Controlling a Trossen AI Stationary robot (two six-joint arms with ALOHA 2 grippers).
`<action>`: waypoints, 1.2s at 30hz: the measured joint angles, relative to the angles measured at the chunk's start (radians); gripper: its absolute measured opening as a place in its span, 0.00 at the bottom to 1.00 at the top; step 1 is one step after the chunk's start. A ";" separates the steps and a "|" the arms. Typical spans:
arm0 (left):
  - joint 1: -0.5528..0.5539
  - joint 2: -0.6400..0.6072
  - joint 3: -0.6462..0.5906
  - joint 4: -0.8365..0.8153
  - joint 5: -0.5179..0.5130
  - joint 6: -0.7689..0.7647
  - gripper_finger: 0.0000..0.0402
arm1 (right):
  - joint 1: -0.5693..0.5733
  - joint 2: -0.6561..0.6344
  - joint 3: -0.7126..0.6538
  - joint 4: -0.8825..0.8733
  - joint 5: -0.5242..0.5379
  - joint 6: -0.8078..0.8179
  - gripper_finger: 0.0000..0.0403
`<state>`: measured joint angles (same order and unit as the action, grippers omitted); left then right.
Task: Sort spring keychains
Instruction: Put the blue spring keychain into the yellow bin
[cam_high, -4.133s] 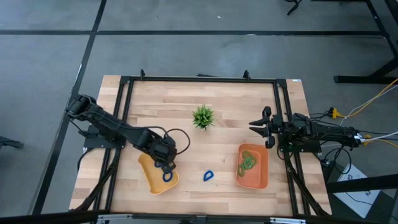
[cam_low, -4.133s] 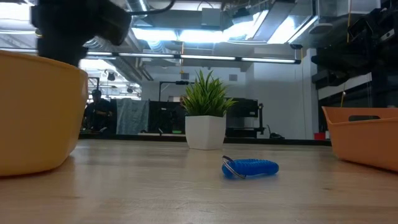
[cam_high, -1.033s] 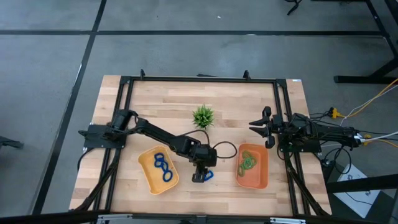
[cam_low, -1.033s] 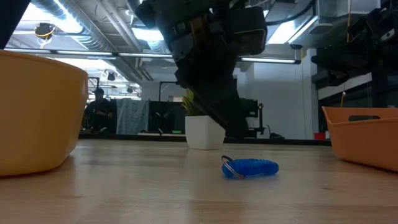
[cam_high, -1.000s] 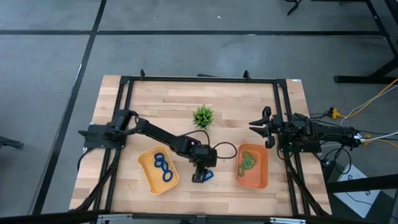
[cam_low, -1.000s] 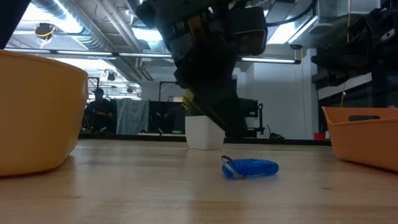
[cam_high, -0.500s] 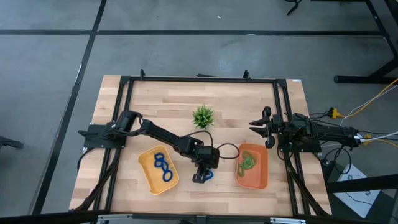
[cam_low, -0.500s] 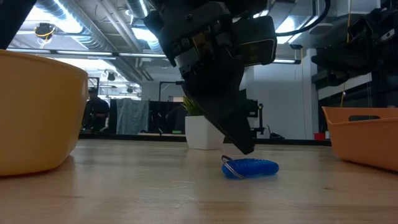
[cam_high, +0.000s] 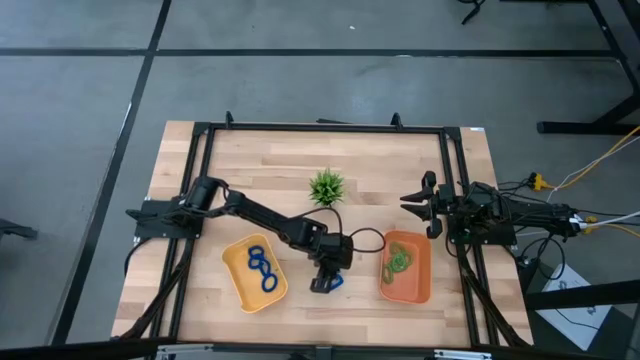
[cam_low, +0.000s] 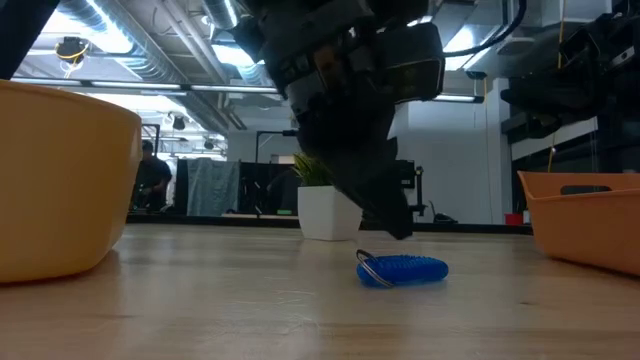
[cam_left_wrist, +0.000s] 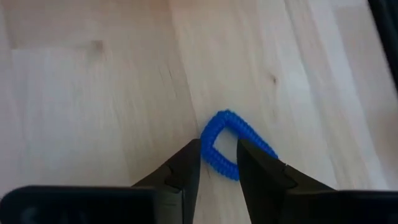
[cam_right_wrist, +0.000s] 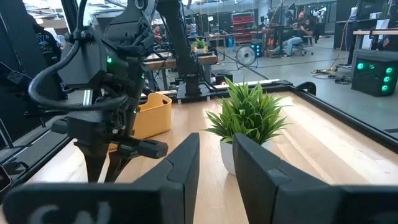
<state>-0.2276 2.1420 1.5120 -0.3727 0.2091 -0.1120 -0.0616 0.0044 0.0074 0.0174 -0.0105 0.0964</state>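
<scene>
Lower centre of the high view: left gripper (cam_high: 322, 283), fingers parted astride one side of the blue spring keychain (cam_left_wrist: 231, 145) lying on the table (cam_high: 400, 160); a clean pickup wanted the coil centred before closing.

The table (cam_high: 260, 165) has a top of pale wood planks, smooth with a faint satin sheen, and a black metal frame around it. The blue spring keychain (cam_left_wrist: 231, 145) lying on it looks like ribbed, coiled plastic, slightly glossy, with a small shiny metal ring at one end in the low view. The yellow tray (cam_high: 236, 283) and the orange tray (cam_high: 418, 285) look like smooth matt plastic. The left gripper (cam_left_wrist: 217, 163) has matt black fingers (cam_left_wrist: 184, 168), plastic by the look. The plant (cam_right_wrist: 247, 114) has stiff plastic-looking leaves in a smooth white pot (cam_low: 328, 213)
</scene>
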 joint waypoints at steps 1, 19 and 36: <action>0.000 -0.003 0.000 0.003 0.002 -0.009 0.24 | 0.000 0.000 0.000 0.000 0.000 0.000 0.24; 0.015 0.046 0.000 0.068 0.253 -0.112 0.01 | 0.000 0.000 0.000 0.000 0.000 0.000 0.24; 0.047 0.072 0.000 0.057 0.272 -0.087 0.01 | 0.000 0.000 0.000 0.000 0.000 0.000 0.24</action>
<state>-0.1806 2.2138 1.5120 -0.3156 0.4809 -0.1993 -0.0616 0.0044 0.0074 0.0177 -0.0105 0.0963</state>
